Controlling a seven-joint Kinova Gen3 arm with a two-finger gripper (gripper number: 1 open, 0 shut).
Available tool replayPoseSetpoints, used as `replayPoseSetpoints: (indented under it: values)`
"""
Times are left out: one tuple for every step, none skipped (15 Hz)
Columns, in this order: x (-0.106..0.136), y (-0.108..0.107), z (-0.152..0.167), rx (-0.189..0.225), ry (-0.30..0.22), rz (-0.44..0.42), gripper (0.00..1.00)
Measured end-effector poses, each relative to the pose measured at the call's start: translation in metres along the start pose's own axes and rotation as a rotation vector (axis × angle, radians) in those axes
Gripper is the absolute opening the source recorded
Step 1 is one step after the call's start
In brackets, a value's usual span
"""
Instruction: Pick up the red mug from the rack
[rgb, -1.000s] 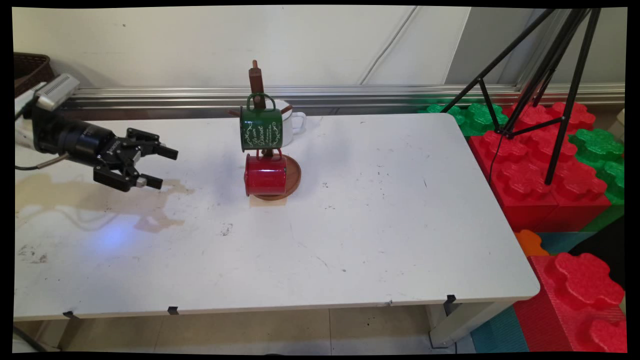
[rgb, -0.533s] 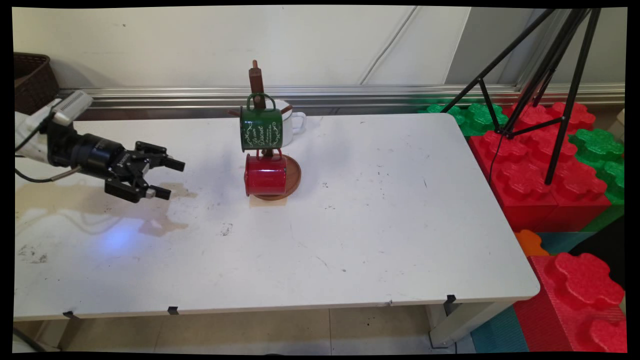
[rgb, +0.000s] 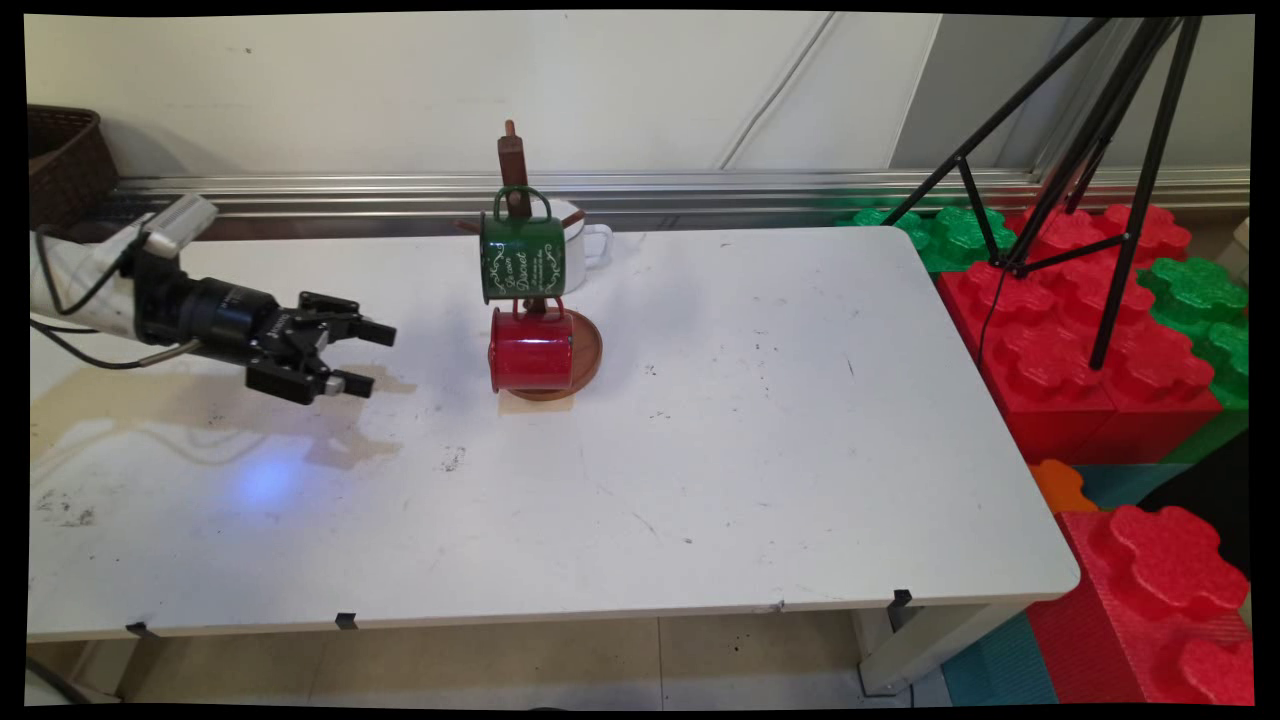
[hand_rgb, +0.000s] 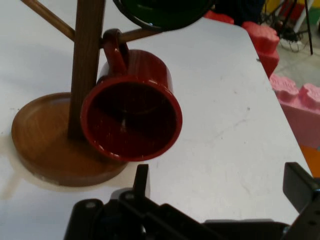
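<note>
In the main view the gripper (rgb: 366, 357) hangs low over the left part of the white table (rgb: 760, 480), pointing right, its two fingers spread wide with nothing between them. To its right, well apart from it, stands a wooden mug tree (rgb: 513, 160) on a round wooden base (rgb: 590, 350). A red mug (rgb: 530, 352) hangs low on the tree with its mouth turned left toward the gripper; a green mug (rgb: 522, 256) hangs above it, and a white mug (rgb: 582, 240) sits behind on the far side. A black tripod (rgb: 1090, 150) stands over red and green foam blocks (rgb: 1080, 350) to the right of the table.

In the hand view the gripper (hand_rgb: 220, 185) is open and empty. The red mug (hand_rgb: 132, 120) faces the camera with its open mouth, its handle hooked on a peg of the mug tree (hand_rgb: 86, 65), just above the base (hand_rgb: 40, 145). The green mug's (hand_rgb: 165, 12) rim shows at the top.
</note>
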Motion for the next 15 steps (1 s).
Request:
replayPoseSetpoints:
  values:
    - [-0.001, -0.001, 0.004, 0.000, 0.008, -0.007, 1.00]
    - [-0.001, -0.002, 0.007, -0.001, 0.013, -0.011, 1.00]
    - [-0.002, -0.003, 0.012, -0.001, 0.020, -0.016, 1.00]
    - [-0.003, -0.004, 0.017, -0.002, 0.028, -0.022, 1.00]
    - [-0.004, -0.005, 0.023, -0.005, 0.035, -0.027, 1.00]
    - [-0.005, -0.006, 0.027, -0.006, 0.039, -0.031, 1.00]
    - [-0.006, -0.007, 0.030, -0.007, 0.042, -0.034, 1.00]
    - [-0.007, -0.007, 0.033, -0.008, 0.046, -0.037, 1.00]
    - [-0.008, -0.009, 0.038, -0.009, 0.050, -0.040, 1.00]
    - [-0.008, -0.010, 0.042, -0.010, 0.054, -0.043, 1.00]
    - [-0.009, -0.011, 0.046, -0.010, 0.056, -0.045, 1.00]
    - [-0.009, -0.012, 0.049, -0.009, 0.059, -0.046, 1.00]
    - [-0.010, -0.013, 0.052, -0.008, 0.061, -0.046, 1.00]
    - [-0.010, -0.014, 0.057, -0.007, 0.064, -0.046, 1.00]
    - [-0.010, -0.016, 0.061, -0.006, 0.066, -0.044, 1.00]
